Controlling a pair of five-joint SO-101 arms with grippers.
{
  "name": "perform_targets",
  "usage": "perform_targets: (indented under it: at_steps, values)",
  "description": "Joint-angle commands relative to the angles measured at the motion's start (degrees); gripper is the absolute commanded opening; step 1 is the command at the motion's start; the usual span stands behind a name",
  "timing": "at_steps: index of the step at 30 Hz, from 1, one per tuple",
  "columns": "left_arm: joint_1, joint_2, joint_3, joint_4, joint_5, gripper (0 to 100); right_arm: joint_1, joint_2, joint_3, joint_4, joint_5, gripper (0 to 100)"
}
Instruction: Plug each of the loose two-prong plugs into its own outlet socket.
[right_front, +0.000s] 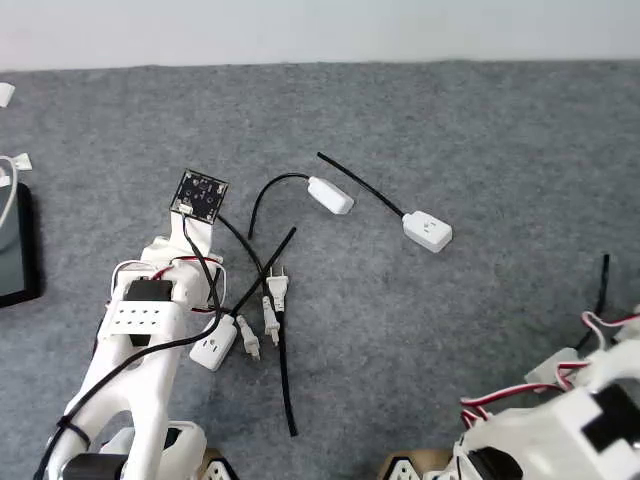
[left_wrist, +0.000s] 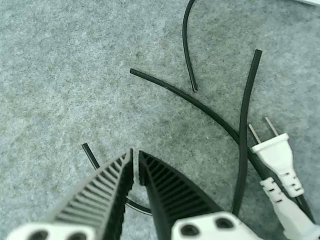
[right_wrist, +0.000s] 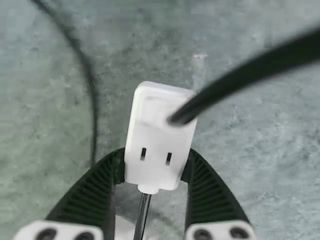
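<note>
Three white outlet sockets lie on the grey desk (right_front: 480, 130). The near socket (right_front: 213, 348) is half hidden beside the left arm, and the middle socket (right_front: 330, 195) and far socket (right_front: 427, 230) are well apart from it. Three two-prong plugs (right_front: 270, 318) lie close together among crossed black cables (right_front: 287, 380). The right end effector (right_wrist: 155, 152) clamps a fourth socket (right_wrist: 160, 125). The left end effector (left_wrist: 135, 154) is almost closed, and a thin cable is partly hidden under it. Wide felt separates the plugs from the right arm, which the frame edge cuts off.

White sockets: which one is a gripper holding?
The white two-slot socket with a black cable, held in the right gripper. The other white sockets lie free on the grey mat.
</note>
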Motion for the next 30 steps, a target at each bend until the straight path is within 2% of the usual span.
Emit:
perform_targets:
  at_steps: [1, 5, 7, 14, 17, 20, 23, 30]
  values:
    - [0.18, -1.41, -0.75, -1.49, -0.18, 1, 0.66, 0.48, -3.69, -1.1, 0.7, 7.9]
    - [0.18, -1.32, -0.75, -1.49, -0.18, 1, -1.1, 0.13, -6.33, 2.77, 0.26, 20.9]
    - [0.18, -1.32, -0.75, -1.49, -0.18, 1, -2.33, -0.57, -8.88, 6.81, 0.18, 23.5]
    - [0.18, -1.32, -0.75, -1.49, -0.18, 1, -7.96, -3.56, -18.55, 21.93, 0.18, 20.7]
    - [0.18, -1.41, -0.75, -1.49, -0.18, 1, -14.02, -4.09, -19.69, 24.48, 0.09, 18.3]
    - [0.18, -1.41, -0.75, -1.49, -0.18, 1, -21.93, -3.56, -19.87, 23.6, -2.9, 13.3]
    - [0.18, -1.49, -0.75, -1.49, -0.18, 1, -30.2, -3.03, -18.55, 17.89, -7.82, 10.6]
    - [0.18, -1.41, -0.75, -1.49, -0.18, 1, -48.31, 6.64, -19.78, 6.11, -13.63, 12.8]
